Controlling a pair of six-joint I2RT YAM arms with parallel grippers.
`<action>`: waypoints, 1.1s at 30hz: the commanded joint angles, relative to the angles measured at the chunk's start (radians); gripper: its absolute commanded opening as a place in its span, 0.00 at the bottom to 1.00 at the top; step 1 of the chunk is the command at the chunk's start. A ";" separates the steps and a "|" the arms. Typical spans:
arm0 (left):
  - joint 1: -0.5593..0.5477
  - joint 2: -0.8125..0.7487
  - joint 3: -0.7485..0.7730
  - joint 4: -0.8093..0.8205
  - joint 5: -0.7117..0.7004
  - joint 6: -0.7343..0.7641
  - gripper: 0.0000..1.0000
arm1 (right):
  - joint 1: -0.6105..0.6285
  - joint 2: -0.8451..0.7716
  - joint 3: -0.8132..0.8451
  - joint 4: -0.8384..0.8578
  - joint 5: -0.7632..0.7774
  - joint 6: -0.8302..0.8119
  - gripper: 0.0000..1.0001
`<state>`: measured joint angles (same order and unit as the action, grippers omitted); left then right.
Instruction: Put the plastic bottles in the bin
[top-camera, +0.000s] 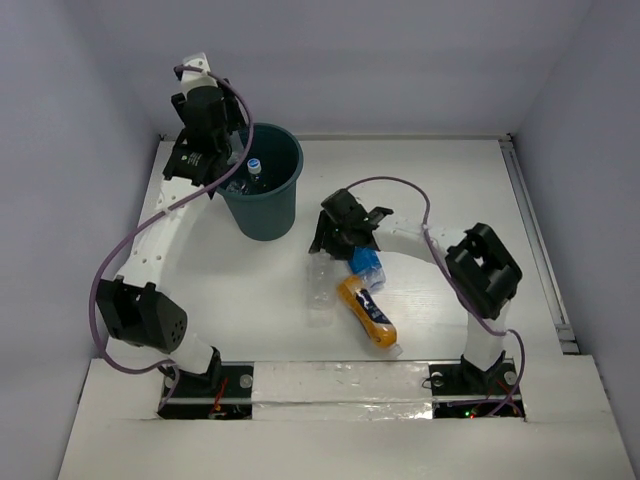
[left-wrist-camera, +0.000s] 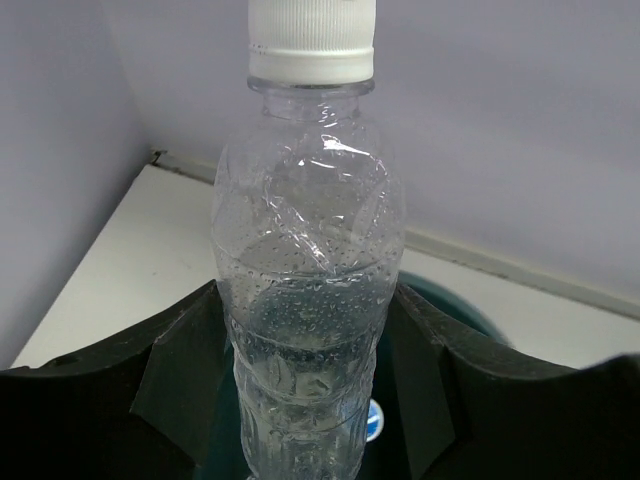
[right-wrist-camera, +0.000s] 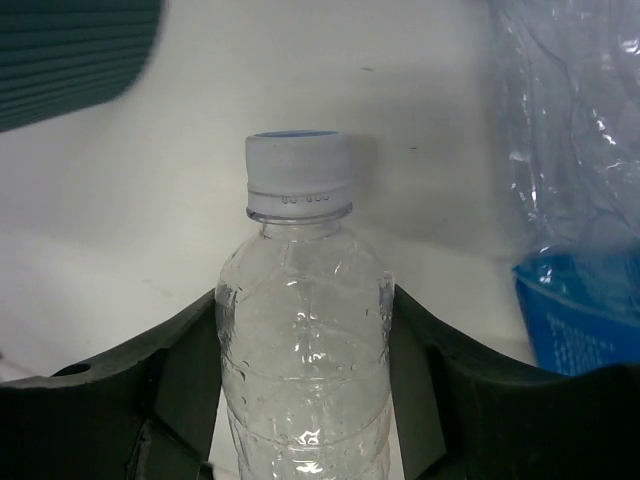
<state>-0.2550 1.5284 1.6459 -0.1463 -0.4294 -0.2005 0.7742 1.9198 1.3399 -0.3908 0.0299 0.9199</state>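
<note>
The left gripper (left-wrist-camera: 305, 310) is clamped on a white-capped clear bottle (left-wrist-camera: 305, 200) held over the left side of the bin (top-camera: 265, 205), which holds a blue-capped bottle (top-camera: 254, 165). If released off-centre, it could strike the rim and drop outside. The right gripper (right-wrist-camera: 303, 320) grips a pale-capped clear bottle (right-wrist-camera: 300, 240) at table centre, just beside a blue-labelled bottle (right-wrist-camera: 575, 320), which a lift may nudge rolling.

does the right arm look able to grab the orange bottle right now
Probably not yet: the right gripper is shut on a clear bottle. The orange bottle lies close by, uncovered, so likely reachable once that's dropped.
</note>
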 joint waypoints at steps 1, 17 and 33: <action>0.005 -0.040 -0.060 0.140 -0.046 0.082 0.46 | 0.010 -0.158 0.025 0.044 0.048 -0.009 0.41; 0.005 -0.167 -0.104 0.039 0.079 -0.062 0.99 | 0.010 -0.294 0.514 -0.039 0.226 -0.205 0.41; 0.005 -0.516 -0.322 -0.159 0.234 -0.166 0.84 | 0.010 0.231 1.214 0.073 0.366 -0.366 0.40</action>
<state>-0.2535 1.0492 1.3666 -0.2531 -0.2394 -0.3370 0.7738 2.1273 2.4737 -0.4088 0.3641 0.5900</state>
